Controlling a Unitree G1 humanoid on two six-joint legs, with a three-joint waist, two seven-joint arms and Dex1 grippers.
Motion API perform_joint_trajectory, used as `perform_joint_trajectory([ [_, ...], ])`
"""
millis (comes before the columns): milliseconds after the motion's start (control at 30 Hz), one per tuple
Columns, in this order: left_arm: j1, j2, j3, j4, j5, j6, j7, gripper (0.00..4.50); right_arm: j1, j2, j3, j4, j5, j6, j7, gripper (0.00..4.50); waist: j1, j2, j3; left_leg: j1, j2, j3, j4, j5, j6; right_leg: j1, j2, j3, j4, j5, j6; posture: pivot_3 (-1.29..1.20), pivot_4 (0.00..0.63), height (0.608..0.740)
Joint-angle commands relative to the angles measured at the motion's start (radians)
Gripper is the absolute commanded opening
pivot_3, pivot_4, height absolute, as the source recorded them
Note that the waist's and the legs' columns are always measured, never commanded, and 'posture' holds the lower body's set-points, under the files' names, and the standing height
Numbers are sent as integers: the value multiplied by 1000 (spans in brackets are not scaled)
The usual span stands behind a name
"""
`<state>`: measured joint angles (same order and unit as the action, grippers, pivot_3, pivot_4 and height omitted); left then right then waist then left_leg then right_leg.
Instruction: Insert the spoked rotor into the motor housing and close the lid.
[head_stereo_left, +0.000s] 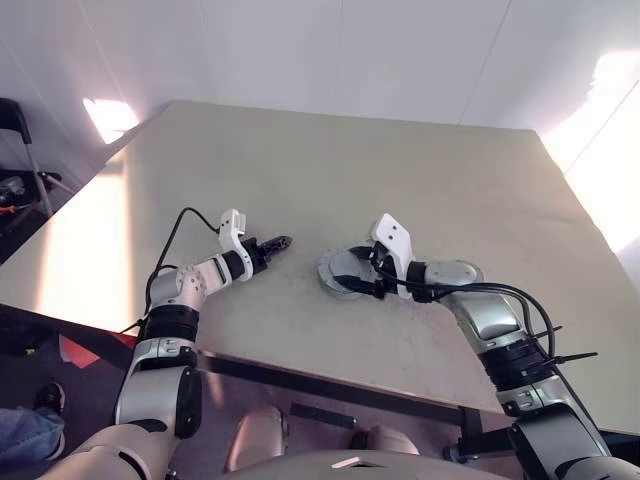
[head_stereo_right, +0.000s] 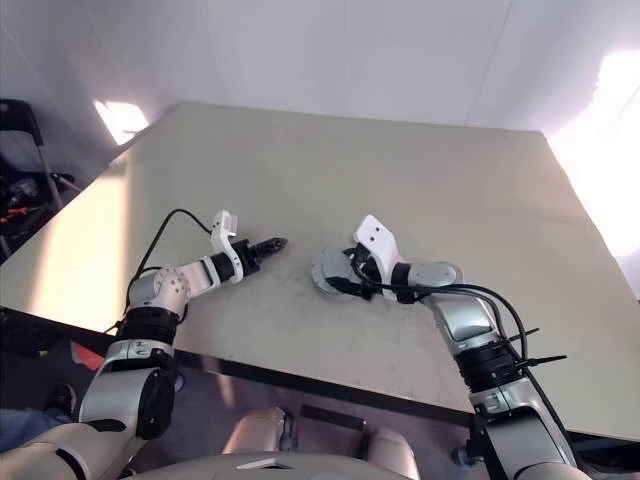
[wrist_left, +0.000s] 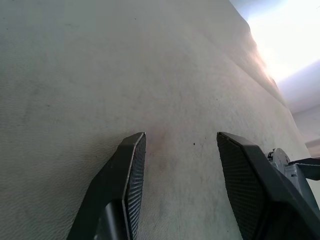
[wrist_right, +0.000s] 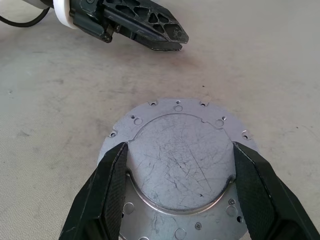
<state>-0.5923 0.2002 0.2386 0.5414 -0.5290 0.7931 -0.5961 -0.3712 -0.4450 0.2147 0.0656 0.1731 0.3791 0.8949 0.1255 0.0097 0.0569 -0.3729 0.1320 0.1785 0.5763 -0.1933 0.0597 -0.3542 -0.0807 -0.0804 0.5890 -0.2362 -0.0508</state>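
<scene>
On the bare beige table (head_stereo_left: 420, 170), the left gripper (head_stereo_left: 281, 241) hovers with fingers spread and empty, just left of the silvery lid (wrist_right: 182, 165), which lies flat, gripped between the right gripper's (wrist_right: 180, 192) fingers.

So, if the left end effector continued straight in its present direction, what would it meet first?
Probably only the bare table: the left end effector points low across it, and the silvery disc lies off to one side.
</scene>
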Motion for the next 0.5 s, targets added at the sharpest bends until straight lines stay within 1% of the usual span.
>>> perform_joint_trajectory([
  [33,-2,4,-1,-15,-2,1,1,2432,0,-1,-43,-55,68,16,32,3099,0,0,0,0,0,0,0,0,0,0,0,0,0,0,0,0,0,740],
  [167,-3,-1,-4,-16,-2,3,2,2432,-8,18,-63,-69,94,37,14,3099,-2,0,0,0,0,0,0,0,0,0,0,0,0,0,0,0,0,740],
  [500,-1,0,-2,-18,-3,4,4,2432,-2,4,-29,-47,43,21,-1,3099,-1,0,0,0,0,0,0,0,0,0,0,0,0,0,0,0,0,740],
])
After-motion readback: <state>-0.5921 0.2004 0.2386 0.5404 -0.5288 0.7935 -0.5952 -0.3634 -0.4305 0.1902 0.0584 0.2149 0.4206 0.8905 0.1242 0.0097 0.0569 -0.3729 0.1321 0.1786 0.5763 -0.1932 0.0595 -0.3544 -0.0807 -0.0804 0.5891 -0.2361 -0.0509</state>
